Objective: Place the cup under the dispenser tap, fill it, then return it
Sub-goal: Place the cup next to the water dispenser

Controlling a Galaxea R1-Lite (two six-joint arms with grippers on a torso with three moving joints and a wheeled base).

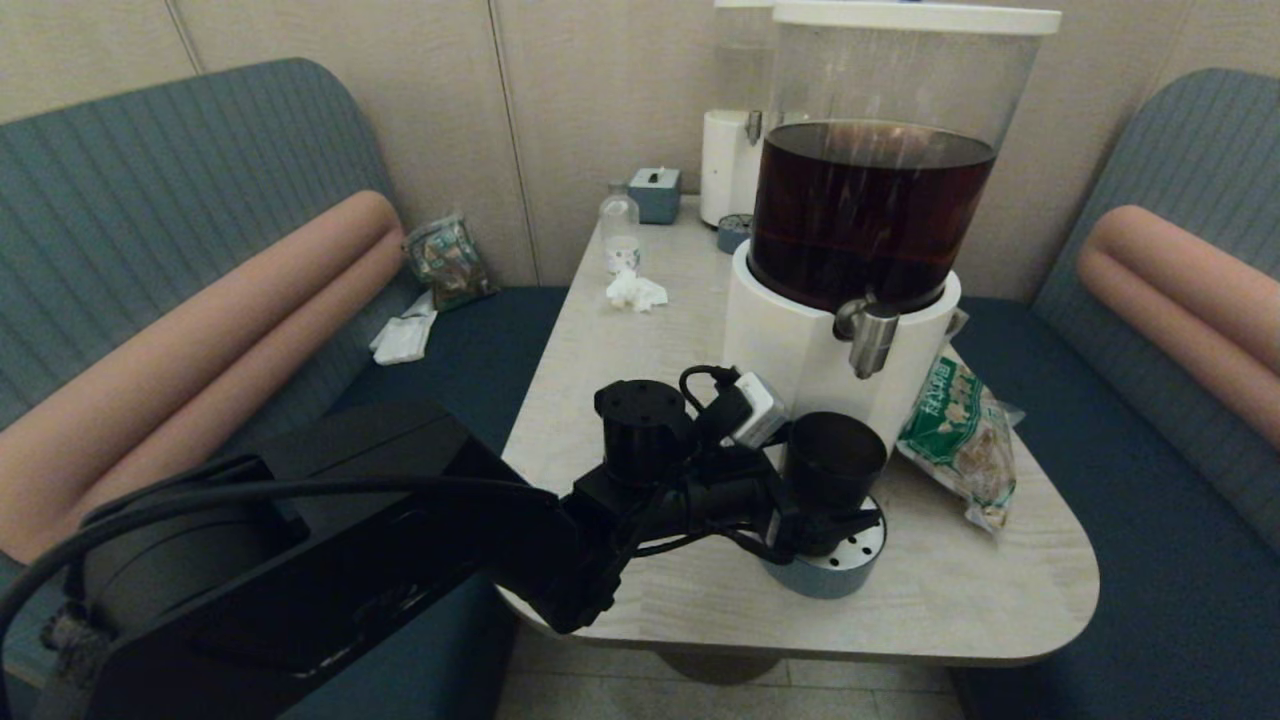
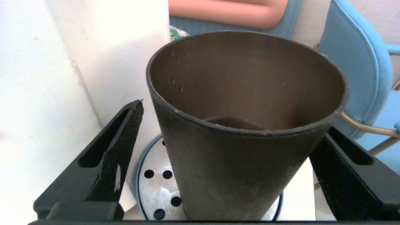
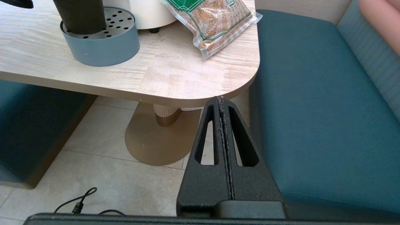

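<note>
The black cup (image 1: 835, 455) stands upright on a round blue-grey drip tray (image 1: 850, 565), just below and in front of the silver dispenser tap (image 1: 868, 335). No stream falls from the tap. My left gripper (image 1: 835, 518) is open around the cup's lower half. In the left wrist view one finger (image 2: 125, 140) stands clear of the cup (image 2: 237, 175), while the other finger (image 2: 337, 162) lies close to its wall. A brownish surface shows low inside the cup. My right gripper (image 3: 222, 101) is shut and empty, parked below the table's front corner.
A green snack bag (image 1: 955, 425) lies right of the dispenser's white base (image 1: 790, 350). At the table's far end stand a smaller white dispenser (image 1: 728, 165), a clear bottle (image 1: 620, 230), a tissue box (image 1: 655, 193) and crumpled tissue (image 1: 635, 290). Teal benches flank the table (image 1: 640, 400).
</note>
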